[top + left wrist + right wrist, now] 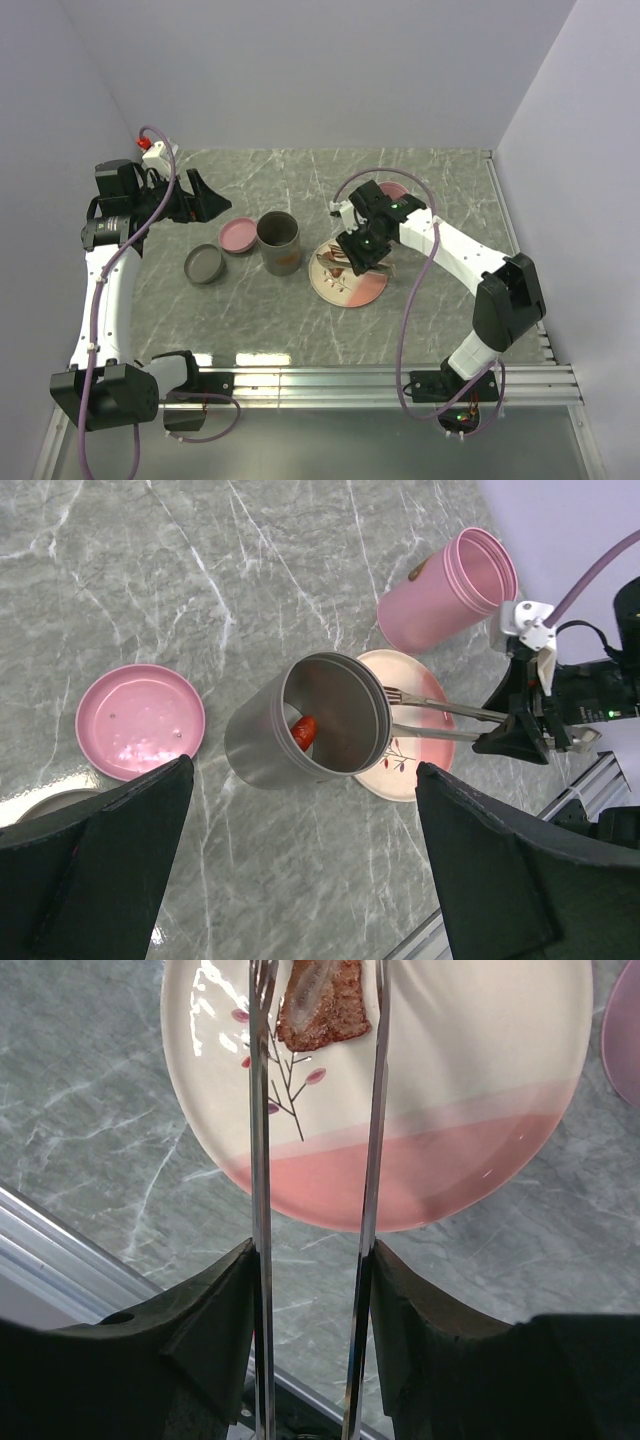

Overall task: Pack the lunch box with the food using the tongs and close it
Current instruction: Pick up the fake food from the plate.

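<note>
Tongs (262, 1160) sit clamped in the right gripper (313, 1270), their arms spread apart over the near cream-and-pink plate (450, 1160). They flank a brown piece (322, 1005) lying there without squeezing it. Just left of the plate stands the grey lunch box (255, 755), upright, with a red sausage (304, 732) inside. Farther left lie a shallow grey dish (204, 265) and a pink lid (238, 236). Beyond them, the left gripper (205, 198) hangs wide open, holding nothing.
</note>
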Controlling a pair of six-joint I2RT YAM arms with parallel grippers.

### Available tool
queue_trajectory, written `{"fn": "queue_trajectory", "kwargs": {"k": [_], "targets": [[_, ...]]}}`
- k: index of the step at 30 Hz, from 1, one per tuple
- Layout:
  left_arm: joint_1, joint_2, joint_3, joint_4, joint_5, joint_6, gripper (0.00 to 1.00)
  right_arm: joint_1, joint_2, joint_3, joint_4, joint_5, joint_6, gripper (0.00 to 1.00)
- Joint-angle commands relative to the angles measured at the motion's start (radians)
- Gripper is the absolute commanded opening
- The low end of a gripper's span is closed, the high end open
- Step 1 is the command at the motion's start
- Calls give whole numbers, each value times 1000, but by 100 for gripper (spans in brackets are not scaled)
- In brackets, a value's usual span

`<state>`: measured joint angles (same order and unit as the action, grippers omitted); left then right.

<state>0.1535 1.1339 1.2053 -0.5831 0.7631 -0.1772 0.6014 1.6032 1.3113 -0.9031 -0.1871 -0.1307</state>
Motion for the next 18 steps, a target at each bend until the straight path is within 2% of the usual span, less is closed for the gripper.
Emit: {"fn": "queue_trajectory", "kwargs": {"k": [1, 8, 18], "targets": [[3, -6, 13, 32, 13, 7, 99, -5, 11, 57, 23, -5, 5, 53], [4, -5, 11, 34, 12, 7, 100, -5, 15, 60, 27, -14, 6, 50], [3, -6, 11, 29, 12, 8, 99, -8, -46, 54, 10, -3, 3, 40]]}}
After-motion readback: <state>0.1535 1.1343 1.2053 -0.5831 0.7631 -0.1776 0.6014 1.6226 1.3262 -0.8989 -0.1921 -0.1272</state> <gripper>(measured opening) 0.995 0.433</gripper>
